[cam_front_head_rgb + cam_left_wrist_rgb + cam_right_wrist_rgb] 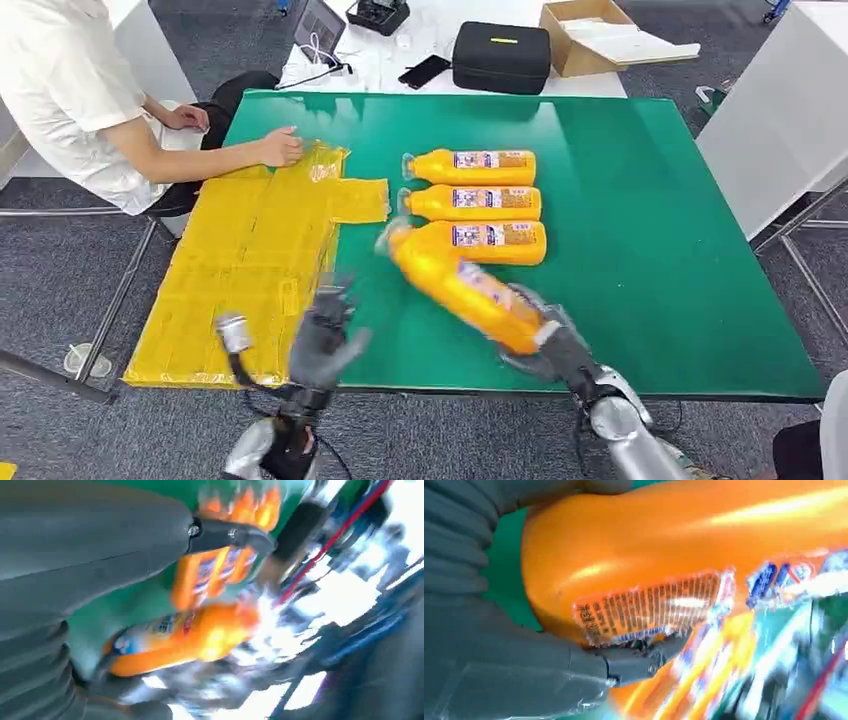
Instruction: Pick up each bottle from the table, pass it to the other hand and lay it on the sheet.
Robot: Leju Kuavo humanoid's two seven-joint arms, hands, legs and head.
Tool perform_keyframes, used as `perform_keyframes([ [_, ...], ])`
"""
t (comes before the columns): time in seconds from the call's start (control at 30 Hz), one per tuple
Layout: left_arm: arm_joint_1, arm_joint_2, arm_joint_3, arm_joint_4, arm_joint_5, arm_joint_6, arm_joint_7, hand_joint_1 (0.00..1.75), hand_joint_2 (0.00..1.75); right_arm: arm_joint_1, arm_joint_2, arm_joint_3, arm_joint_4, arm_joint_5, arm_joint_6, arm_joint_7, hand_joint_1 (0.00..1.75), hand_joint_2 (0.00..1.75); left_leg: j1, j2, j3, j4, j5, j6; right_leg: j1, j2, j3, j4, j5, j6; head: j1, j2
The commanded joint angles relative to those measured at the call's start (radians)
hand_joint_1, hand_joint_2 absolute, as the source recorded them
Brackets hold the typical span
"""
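Note:
My right hand [545, 335] grips the base end of an orange bottle [455, 280], held tilted above the green table with its cap toward the far left. The same bottle [664, 560] fills the right wrist view, with my fingers [639, 657] wrapped round it. My left hand [322, 340] hovers near the table's front edge, fingers apart and empty, a short way left of the bottle [185, 637]. Three more orange bottles [472, 200] lie side by side on the table. The yellow sheet [250, 270] covers the table's left part.
A person sits at the far left with a hand [278, 148] resting on the sheet's far corner. Beyond the green table [650, 220] lie a black case [500, 57], a phone and a cardboard box [590, 35]. A white cabinet [780, 110] stands to the right.

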Motion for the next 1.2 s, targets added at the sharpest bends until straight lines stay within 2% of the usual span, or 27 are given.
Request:
perform_keyframes([
  [0.03,0.023,0.042,0.033,-0.079,-0.178,0.03,-0.021,0.0,1.75,0.05,0.128,-0.223,-0.025,0.023,0.008,0.0,1.75,1.75,-0.001,0.002,0.001,0.0,0.0,0.001,-0.001,0.001,0.001,0.0,0.001,-0.001,0.0,0.0],
  [0.17,0.022,0.043,0.032,-0.078,-0.184,0.036,-0.027,0.0,1.75,0.055,0.132,-0.223,-0.029,0.029,0.009,0.0,1.75,1.75,-0.001,0.007,0.003,0.0,0.0,0.0,-0.001,0.005,0.001,-0.001,0.003,-0.003,0.0,0.0],
  [0.23,0.022,0.043,0.032,-0.078,-0.184,0.036,-0.027,0.0,1.75,0.055,0.132,-0.223,-0.029,0.029,0.009,0.0,1.75,1.75,-0.001,0.004,0.001,0.0,0.002,0.002,-0.002,0.002,0.001,-0.001,0.002,-0.001,0.0,0.0],
  [0.43,0.025,0.047,0.009,-0.121,-0.22,0.023,-0.062,0.0,1.75,0.064,0.141,-0.235,-0.029,0.036,0.016,0.0,1.75,1.75,-0.002,0.004,0.002,0.0,0.002,0.002,-0.003,0.002,0.001,-0.001,0.002,-0.001,0.0,0.0],
  [0.57,0.011,0.051,0.002,-0.098,-0.199,-0.021,-0.03,0.0,1.75,0.056,0.15,-0.227,-0.015,0.045,0.024,-0.011,1.75,1.75,-0.001,0.008,0.005,0.0,0.001,0.002,-0.001,0.005,0.004,-0.002,0.003,-0.003,0.0,0.0],
  [0.63,0.011,0.051,0.002,-0.098,-0.199,-0.021,-0.03,0.0,1.75,0.056,0.15,-0.227,-0.015,0.045,0.024,-0.011,1.75,1.75,-0.002,0.005,0.002,0.0,0.002,0.002,-0.002,0.003,0.002,-0.001,0.003,-0.001,0.0,0.0],
  [0.7,-0.002,0.052,0.0,-0.057,-0.143,-0.095,0.017,0.0,1.75,0.051,0.155,-0.216,-0.016,0.048,0.034,-0.032,1.75,1.75,-0.002,0.005,0.002,0.0,0.002,0.003,-0.002,0.003,0.001,-0.001,0.003,-0.001,0.0,0.0],
  [0.73,-0.019,0.054,-0.008,-0.015,-0.114,-0.15,0.048,0.0,1.75,0.042,0.161,-0.198,-0.015,0.048,0.053,-0.048,1.75,1.75,-0.003,0.005,0.002,0.0,0.002,0.002,-0.003,0.003,0.001,-0.001,0.003,-0.001,0.0,0.0],
  [0.87,-0.085,0.036,-0.038,0.115,-0.225,-0.14,0.022,0.0,1.75,0.025,0.19,-0.112,-0.04,0.072,0.083,-0.071,1.75,1.75,-0.002,0.007,0.003,0.0,0.002,0.002,-0.002,0.005,0.002,-0.002,0.004,-0.002,0.0,0.0],
  [1.03,-0.134,0.018,-0.068,0.176,-0.311,-0.115,0.037,0.0,1.75,-0.002,0.211,0.021,-0.062,0.138,0.087,-0.091,1.75,1.75,-0.002,0.006,0.002,0.0,0.002,0.002,-0.002,0.004,0.001,0.0,0.003,-0.001,0.0,0.0],
  [1.2,-0.162,0.004,-0.047,0.202,-0.29,-0.111,0.054,0.0,1.75,-0.022,0.219,0.06,-0.062,0.136,0.086,-0.088,1.75,1.75,-0.001,0.008,0.003,0.001,0.002,0.002,-0.001,0.006,0.001,-0.001,0.003,-0.002,0.0,0.0],
])
